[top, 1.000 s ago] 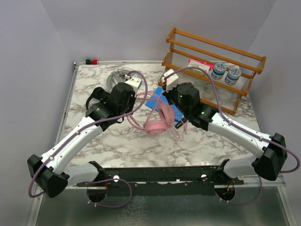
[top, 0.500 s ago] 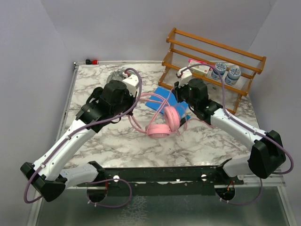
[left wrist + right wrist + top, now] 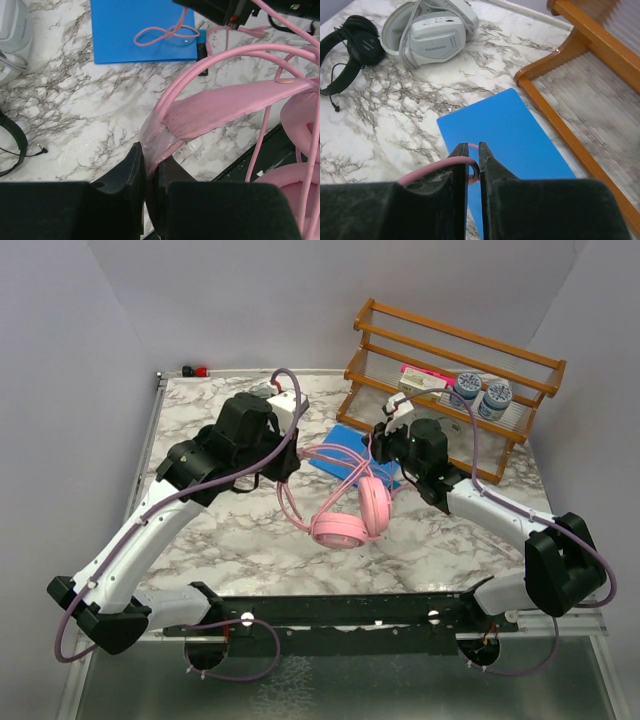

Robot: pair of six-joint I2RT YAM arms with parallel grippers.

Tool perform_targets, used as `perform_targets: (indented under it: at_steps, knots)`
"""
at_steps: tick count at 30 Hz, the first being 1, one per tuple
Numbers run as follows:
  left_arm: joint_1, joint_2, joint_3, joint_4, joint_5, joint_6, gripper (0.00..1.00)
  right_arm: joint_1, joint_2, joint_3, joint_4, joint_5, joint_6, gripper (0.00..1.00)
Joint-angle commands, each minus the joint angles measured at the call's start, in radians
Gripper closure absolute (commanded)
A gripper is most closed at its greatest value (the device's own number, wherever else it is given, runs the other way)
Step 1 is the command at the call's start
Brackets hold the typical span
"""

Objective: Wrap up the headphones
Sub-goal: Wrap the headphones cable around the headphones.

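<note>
The pink headphones [image 3: 350, 518] hang above the marble table between my two arms, ear cups low. My left gripper [image 3: 151, 167] is shut on their pink headband [image 3: 220, 107]. My right gripper [image 3: 473, 150] is slightly open around the pink cable [image 3: 427, 171], which loops over its left finger. More pink cable [image 3: 162, 33] lies looped on the blue mat [image 3: 140, 30]. The grey-white headphones [image 3: 432, 32] and the small black headphones [image 3: 355, 47] lie at the table's far left, apart from both grippers; both are hidden behind my left arm in the top view.
A blue mat [image 3: 345, 450] lies at the table's middle, under the hanging cable. A wooden rack [image 3: 450, 380] stands at the back right with two jars [image 3: 480, 392] and a pink-edged box on its shelf. Its frame [image 3: 560, 125] runs close beside my right gripper.
My left gripper has lifted the pink headband up and to the right. My right gripper has moved down with the cable. The ear cups have swung down and forward.
</note>
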State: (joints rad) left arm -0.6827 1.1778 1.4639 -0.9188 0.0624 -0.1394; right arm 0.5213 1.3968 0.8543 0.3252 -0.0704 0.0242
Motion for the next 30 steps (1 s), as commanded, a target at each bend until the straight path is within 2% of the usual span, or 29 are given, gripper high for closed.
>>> perform_targets:
  at_steps: [1,5,10,13,22,25,27,30]
  knots:
    - [-0.004,0.023,0.128,-0.008,0.151,-0.102,1.0,-0.008,0.006,-0.034,0.128,-0.112,-0.004,0.81]
    - [-0.003,0.062,0.217,-0.028,0.218,-0.153,1.0,-0.009,0.018,-0.079,0.24,-0.189,0.008,0.77]
    - [-0.002,0.132,0.335,-0.072,0.284,-0.228,1.0,-0.009,0.032,-0.173,0.488,-0.22,0.027,0.7]
    - [0.003,0.159,0.393,-0.085,0.304,-0.259,1.0,-0.008,0.05,-0.193,0.554,-0.252,0.042,0.68]
    - [0.056,0.236,0.574,-0.044,0.318,-0.358,1.0,-0.008,0.146,-0.238,0.664,-0.451,0.168,0.68]
    - [0.106,0.259,0.628,0.006,0.339,-0.424,1.0,0.004,0.18,-0.279,0.762,-0.537,0.236,0.7]
    - [0.154,0.269,0.644,0.049,0.364,-0.471,1.0,0.032,0.179,-0.314,0.817,-0.552,0.254,0.76]
    - [0.234,0.282,0.642,0.11,0.398,-0.542,1.0,0.081,0.153,-0.365,0.892,-0.572,0.275,0.79]
